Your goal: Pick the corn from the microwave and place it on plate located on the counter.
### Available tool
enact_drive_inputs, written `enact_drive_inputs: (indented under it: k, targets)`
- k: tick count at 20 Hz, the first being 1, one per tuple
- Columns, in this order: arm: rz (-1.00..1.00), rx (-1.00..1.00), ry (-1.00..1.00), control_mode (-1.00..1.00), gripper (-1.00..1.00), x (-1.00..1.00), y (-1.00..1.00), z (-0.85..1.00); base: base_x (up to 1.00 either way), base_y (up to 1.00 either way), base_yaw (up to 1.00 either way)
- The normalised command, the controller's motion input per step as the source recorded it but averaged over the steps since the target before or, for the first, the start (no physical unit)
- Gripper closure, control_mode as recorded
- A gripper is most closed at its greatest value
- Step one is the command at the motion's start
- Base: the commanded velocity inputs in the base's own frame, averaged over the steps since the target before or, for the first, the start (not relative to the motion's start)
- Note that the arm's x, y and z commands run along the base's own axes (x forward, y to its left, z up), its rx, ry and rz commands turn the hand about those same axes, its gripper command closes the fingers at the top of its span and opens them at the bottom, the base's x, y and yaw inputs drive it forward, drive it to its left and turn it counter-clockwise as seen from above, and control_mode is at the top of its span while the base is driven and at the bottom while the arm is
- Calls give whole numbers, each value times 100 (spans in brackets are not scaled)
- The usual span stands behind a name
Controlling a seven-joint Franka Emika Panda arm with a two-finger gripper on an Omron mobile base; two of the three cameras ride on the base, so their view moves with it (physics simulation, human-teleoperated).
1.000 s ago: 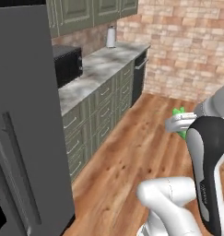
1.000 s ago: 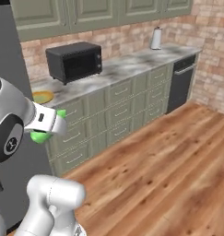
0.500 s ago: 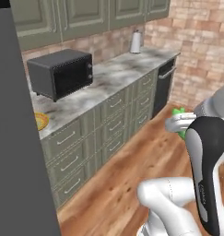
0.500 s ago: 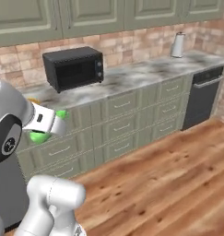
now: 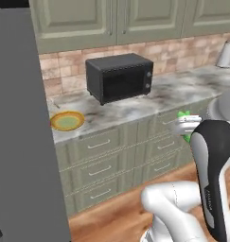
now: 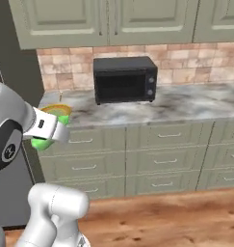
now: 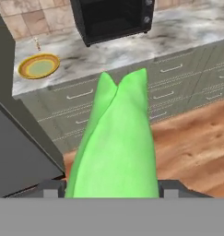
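Observation:
The bright green corn (image 7: 115, 138) sits between my fingers, its leafy tips pointing toward the counter (image 7: 178, 32). My gripper (image 5: 185, 125) is shut on the corn (image 5: 184, 115) in mid-air, in front of the sage drawers and apart from the worktop. In the right base view the gripper (image 6: 53, 130) holds the corn (image 6: 41, 143) just below the plate (image 6: 56, 109). The orange-rimmed plate (image 5: 67, 120) lies on the left end of the marbled counter (image 5: 135, 106); it appears in the hand view's upper left (image 7: 38, 66). The microwave is in view.
A small black box appliance (image 5: 119, 76) stands on the counter against the brick wall, right of the plate. A tall dark grey fridge (image 5: 17, 118) borders the counter's left end. A pale paper towel roll (image 5: 226, 53) stands far right. Wooden floor (image 6: 176, 217) lies below.
The whole scene has shifted as the base moved: the counter now faces the cameras squarely and the plate has come closer. The corn stays held in the gripper.

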Motion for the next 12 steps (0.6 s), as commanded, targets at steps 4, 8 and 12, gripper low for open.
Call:
enact_drive_inputs:
  k: [4, 8, 12]
  targets:
    - [0, 0, 0, 100, 100, 0, 0, 0, 67, -55, 74]
    - [0, 0, 0, 100, 100, 0, 0, 0, 57, -63, 72]
    - [0, 0, 0, 100, 100, 0, 0, 0, 58, -78, 57]
